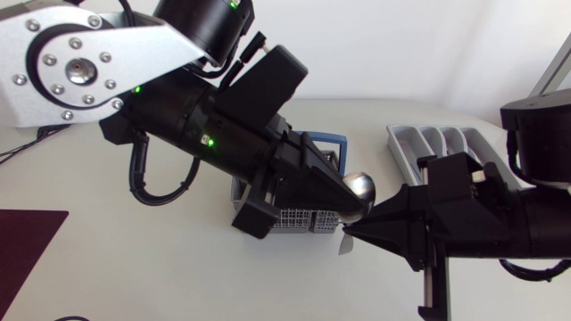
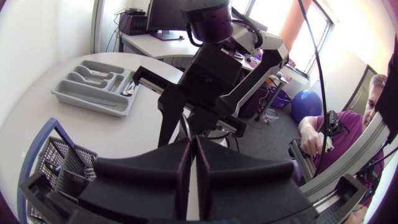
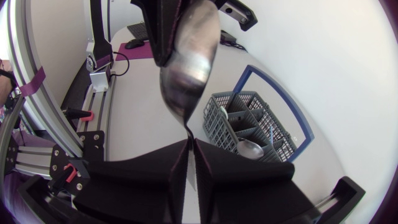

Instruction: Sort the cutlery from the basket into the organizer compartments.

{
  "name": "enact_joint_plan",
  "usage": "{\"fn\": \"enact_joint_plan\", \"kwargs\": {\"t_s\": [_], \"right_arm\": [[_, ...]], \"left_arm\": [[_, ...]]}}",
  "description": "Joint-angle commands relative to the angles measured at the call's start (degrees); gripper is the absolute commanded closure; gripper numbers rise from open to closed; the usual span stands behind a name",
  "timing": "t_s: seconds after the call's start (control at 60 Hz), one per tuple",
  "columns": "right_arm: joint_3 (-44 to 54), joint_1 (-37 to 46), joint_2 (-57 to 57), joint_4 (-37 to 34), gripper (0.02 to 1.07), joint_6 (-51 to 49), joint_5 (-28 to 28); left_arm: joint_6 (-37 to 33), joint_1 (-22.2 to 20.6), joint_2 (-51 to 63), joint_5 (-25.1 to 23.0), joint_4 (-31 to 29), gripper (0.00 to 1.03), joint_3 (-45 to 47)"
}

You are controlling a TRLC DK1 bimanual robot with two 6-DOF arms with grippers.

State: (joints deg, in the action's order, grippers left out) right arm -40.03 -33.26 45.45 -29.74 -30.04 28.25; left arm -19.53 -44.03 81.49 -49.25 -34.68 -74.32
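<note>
One spoon (image 1: 361,187) was clamped between left fingers (image 2: 149,171) and right fingers (image 3: 143,165). One basket (image 1: 290,223) and one organizer (image 1: 406,147) stood on the white desk (image 1: 134,259).

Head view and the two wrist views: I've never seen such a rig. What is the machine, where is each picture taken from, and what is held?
Two robot arms work at a white table. The head view looks down from above; each wrist view looks out from a camera on one arm, over its own gripper. On the table are a grey mesh basket and a grey organizer. The left gripper and right gripper both hold one spoon between them.
</note>
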Motion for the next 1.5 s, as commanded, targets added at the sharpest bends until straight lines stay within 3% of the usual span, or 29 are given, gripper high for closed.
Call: {"fn": "enact_joint_plan", "kwargs": {"t_s": [0.0, 0.667, 0.967, 1.35, 1.483], "right_arm": [[2.06, -0.32, 0.69, -0.32, 1.01, -0.28, 1.28], [3.38, -0.49, -2.21, -1.82, 1.01, 1.30, 1.02], [4.61, -0.93, -3.79, -3.05, 1.01, 1.65, 0.75], [5.14, -1.73, -3.44, -6.21, 1.01, 0.51, -1.53], [4.87, -1.81, -3.26, -8.41, 1.01, -0.63, -3.90]], "left_arm": [[-1.56, 0.70, 0.77, -0.58, 1.01, 1.00, -1.17], [-1.30, 0.61, -1.43, 0.56, 0.75, 0.99, 1.46], [-0.69, 0.00, -1.51, 1.97, 0.75, 0.70, 1.55], [0.54, -2.90, -1.78, 15.77, 1.10, 0.46, 1.90], [1.78, -3.87, -1.95, 23.59, 2.33, 0.40, 2.08]]}}
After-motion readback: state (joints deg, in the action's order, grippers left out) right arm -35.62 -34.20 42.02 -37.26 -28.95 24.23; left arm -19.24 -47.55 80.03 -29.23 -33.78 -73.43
